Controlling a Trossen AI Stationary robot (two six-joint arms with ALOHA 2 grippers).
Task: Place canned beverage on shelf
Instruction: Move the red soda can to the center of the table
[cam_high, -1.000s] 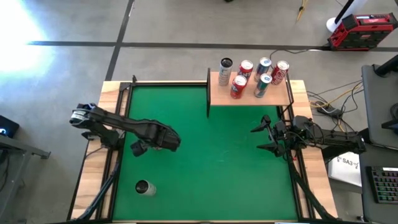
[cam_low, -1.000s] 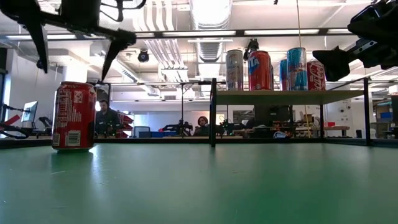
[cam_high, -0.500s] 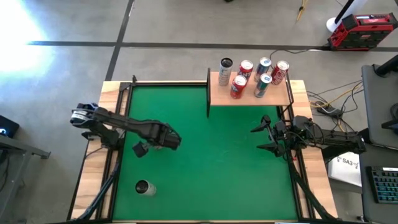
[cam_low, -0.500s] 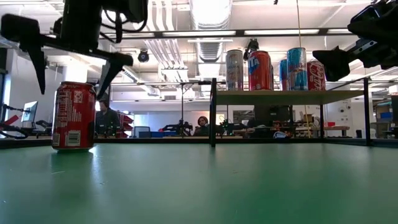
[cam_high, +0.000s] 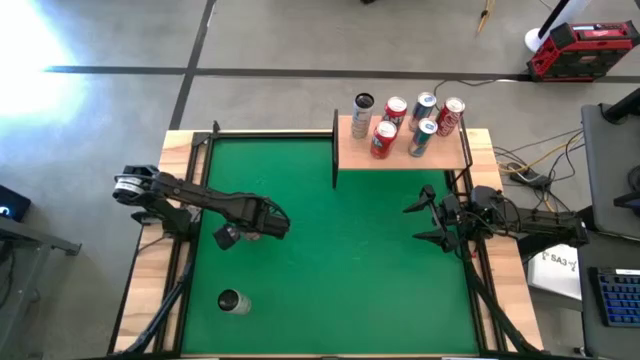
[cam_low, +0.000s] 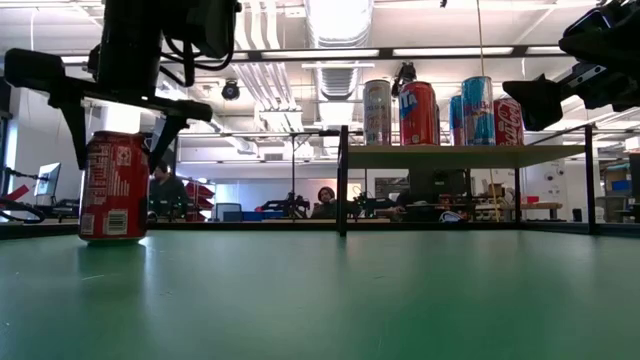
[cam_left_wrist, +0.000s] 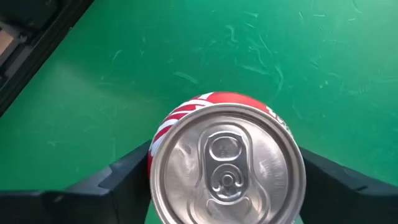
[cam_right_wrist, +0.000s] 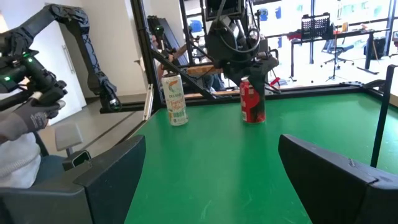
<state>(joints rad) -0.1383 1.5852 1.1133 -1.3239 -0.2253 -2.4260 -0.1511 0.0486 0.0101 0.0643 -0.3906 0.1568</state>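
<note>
The left gripper is reaching down over the red can, which is standing upright on the green mat. Its two fingers are sitting one on each side of the can's upper part, drawn in against its wall. The silver lid with its pull tab is lying squarely between them. The can's base is resting on the mat, not lifted.

A pale can is standing by itself on the mat, apart from those fingers and nearer the table's front edge.

The shelf is standing at the far side of the mat, well away from the left fingers. It is already carrying six upright cans.

The right gripper is hanging above the mat's right edge, just in front of the shelf's right end. Its fingers are spread wide and holding nothing — only bare green mat is showing between them, with the red can and the pale can far beyond their tips.
</note>
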